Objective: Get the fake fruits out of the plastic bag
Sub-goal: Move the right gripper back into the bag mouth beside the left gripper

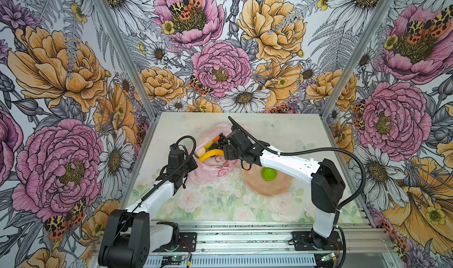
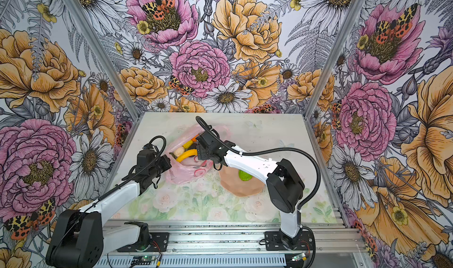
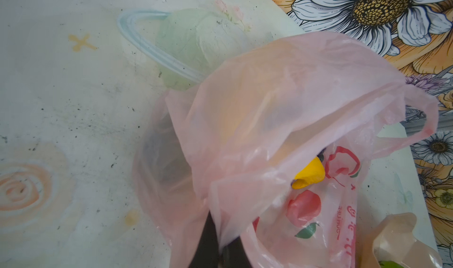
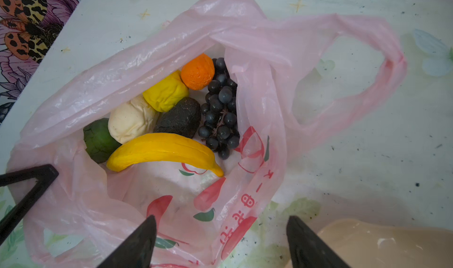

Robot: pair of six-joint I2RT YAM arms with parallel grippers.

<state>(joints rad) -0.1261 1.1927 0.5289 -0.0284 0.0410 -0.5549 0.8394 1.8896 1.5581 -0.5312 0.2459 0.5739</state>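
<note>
The pink plastic bag (image 1: 210, 172) (image 4: 257, 46) lies open at mid-table. Inside it are the fake fruits: a yellow banana (image 4: 161, 149) (image 1: 210, 154), dark grapes (image 4: 220, 107), an orange (image 4: 198, 71), a yellow citrus (image 4: 165, 92), an avocado (image 4: 179, 119), a cream pear (image 4: 131, 122) and a green fruit (image 4: 98, 140). My left gripper (image 3: 220, 244) (image 1: 193, 162) is shut on the bag's left rim film and holds the mouth up. Just over the bag's right rim, my right gripper (image 4: 221, 220) (image 1: 224, 151) hovers open and holds nothing.
A peach scalloped plate (image 1: 267, 188) lies right of the bag under my right forearm, with a bumpy green citrus (image 1: 269, 173) on it. The bag's loop handle (image 4: 392, 65) lies flat toward the back. Walls close in the table on three sides.
</note>
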